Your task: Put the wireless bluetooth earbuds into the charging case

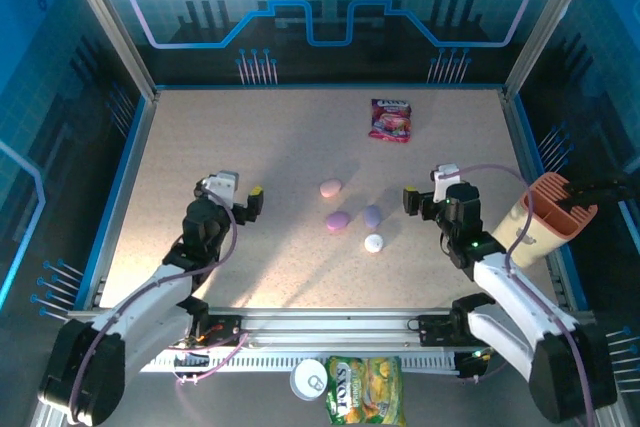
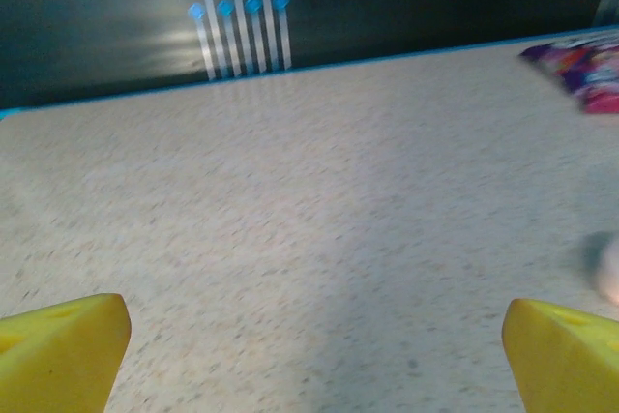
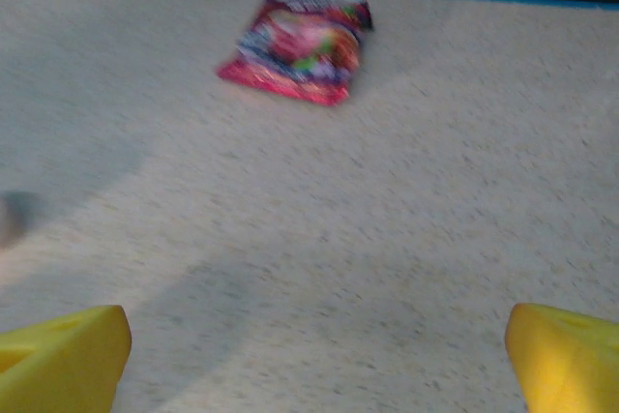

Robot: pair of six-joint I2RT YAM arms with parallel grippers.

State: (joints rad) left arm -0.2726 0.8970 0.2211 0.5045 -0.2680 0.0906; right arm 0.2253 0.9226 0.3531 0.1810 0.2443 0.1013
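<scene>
Pastel and small, four pieces that look like the earbuds, though the overhead view is too coarse to be sure, cluster at the middle of the speckled surface (image 1: 250, 127): a pale pink bud (image 1: 331, 188), a deeper pink bud (image 1: 338, 220), a purple bud (image 1: 372, 215) and a white bud (image 1: 374, 243). The left hand (image 1: 240, 193) and right hand (image 1: 428, 187) flank them, apart from them, each spread wide and holding nothing. A red snack packet (image 1: 390, 119) lies toward the far edge.
</scene>
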